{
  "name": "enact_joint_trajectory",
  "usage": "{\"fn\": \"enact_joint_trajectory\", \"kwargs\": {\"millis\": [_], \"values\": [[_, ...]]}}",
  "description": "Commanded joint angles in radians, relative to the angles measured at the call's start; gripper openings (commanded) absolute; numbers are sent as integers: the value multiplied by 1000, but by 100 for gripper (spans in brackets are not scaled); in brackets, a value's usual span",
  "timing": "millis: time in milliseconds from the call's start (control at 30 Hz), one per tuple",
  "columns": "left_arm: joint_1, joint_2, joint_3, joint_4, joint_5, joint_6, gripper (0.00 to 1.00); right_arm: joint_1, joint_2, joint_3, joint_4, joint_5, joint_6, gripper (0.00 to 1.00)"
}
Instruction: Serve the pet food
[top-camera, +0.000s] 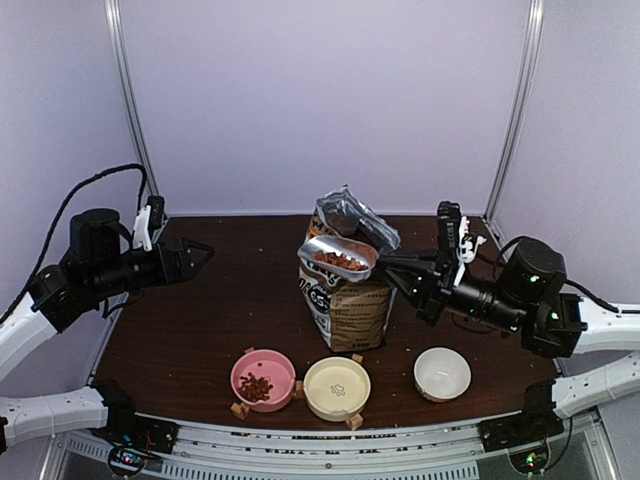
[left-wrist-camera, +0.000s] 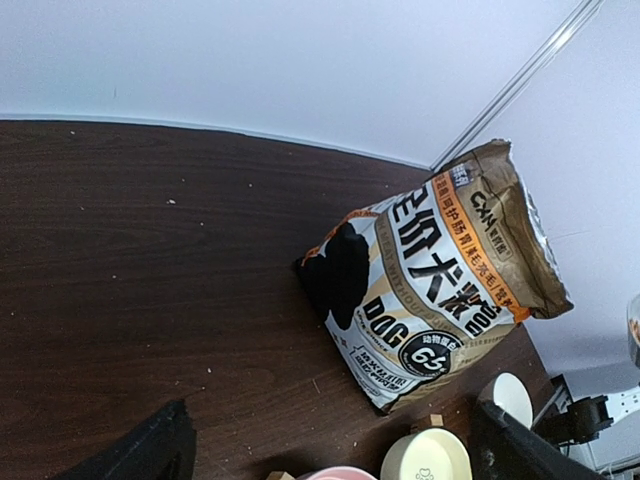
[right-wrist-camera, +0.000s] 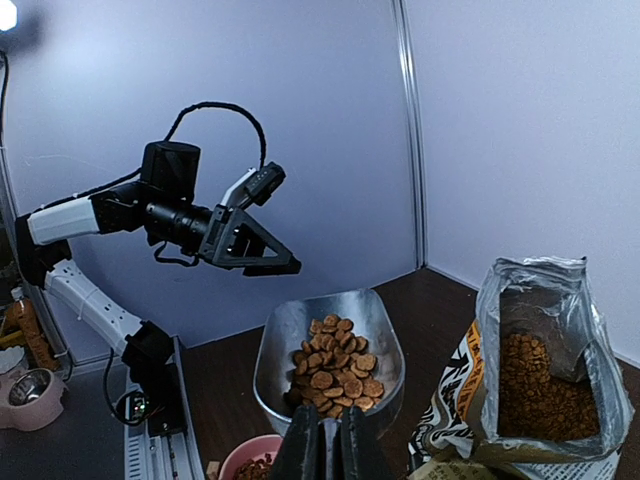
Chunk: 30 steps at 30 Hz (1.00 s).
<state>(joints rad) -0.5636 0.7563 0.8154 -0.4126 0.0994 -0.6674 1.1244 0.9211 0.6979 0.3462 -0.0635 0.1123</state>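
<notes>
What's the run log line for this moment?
right hand: shut on shiny metal scoop holding reddish-brown kibble pellets | left hand: open, empty | round pink bowl: some kibble

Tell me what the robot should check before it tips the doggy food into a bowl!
1. Right gripper shut on the shiny metal scoop: ok.
2. Small reddish-brown kibble pellets heaped in the scoop, none falling: ok.
3. Round cream bowl empty and ready: ok.
4. Round pink bowl already has kibble: ok.
5. Left gripper open, far off to the left: ok.
6. Scoop above a bowl: not ok, it is up beside the open top of the kraft-brown printed bag.
</notes>
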Motion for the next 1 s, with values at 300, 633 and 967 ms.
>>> {"fn": "enact_joint_trajectory", "kwargs": {"millis": [300, 633, 967], "values": [[5, -4, -13, 63, 21, -7, 98, 242, 169, -80, 61, 139, 36, 0], [6, -66, -22, 9, -5, -9, 98, 308, 309, -78, 118, 145, 43, 0], [5, -62, -27, 21, -3, -16, 98, 312, 415, -45, 85, 127, 44, 0]]}}
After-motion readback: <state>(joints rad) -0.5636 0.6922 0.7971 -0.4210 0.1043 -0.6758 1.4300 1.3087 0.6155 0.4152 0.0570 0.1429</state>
